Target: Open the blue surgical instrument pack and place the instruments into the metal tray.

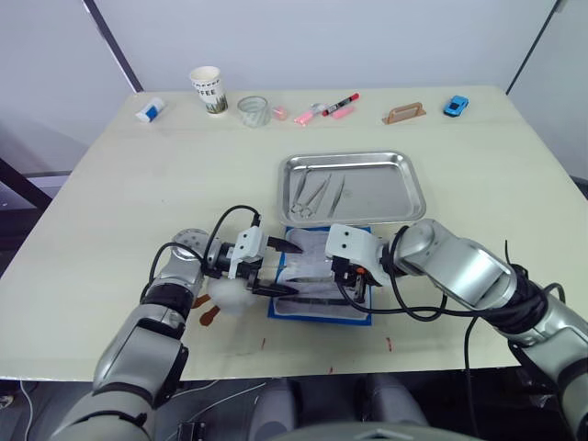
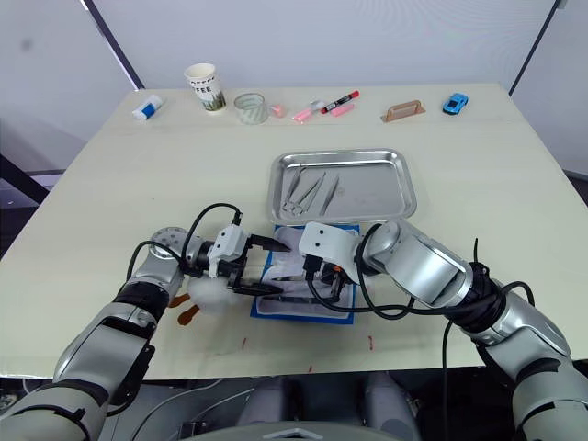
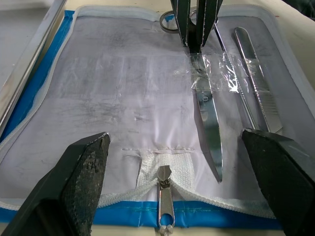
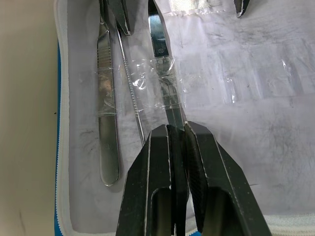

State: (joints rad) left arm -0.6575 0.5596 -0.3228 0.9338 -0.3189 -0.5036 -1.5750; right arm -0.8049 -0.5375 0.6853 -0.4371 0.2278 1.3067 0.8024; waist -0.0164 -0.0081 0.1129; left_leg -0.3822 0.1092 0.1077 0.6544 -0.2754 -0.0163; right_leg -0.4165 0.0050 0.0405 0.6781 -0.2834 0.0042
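Pale tabletop [image 1: 110, 211]: at lower centre the opened blue surgical instrument pack [image 1: 323, 274] lies flat below the shiny metal tray [image 1: 352, 186], where the right gripper [image 4: 178, 132] pinches stiff, slick, tape-held steel scissors [image 3: 205, 125] near the handle, likely best gripped mid-shank, left gripper [image 1: 283, 267] spread wide.

You find little to read here. The paper cup [image 1: 208, 89] at the far edge of the surface carries dark printed lettering on its white wall; it looks like "COFFEE", though you cannot make out the letters with certainty. Nothing else in any of the views gives you legible text, numbers or brand marks.
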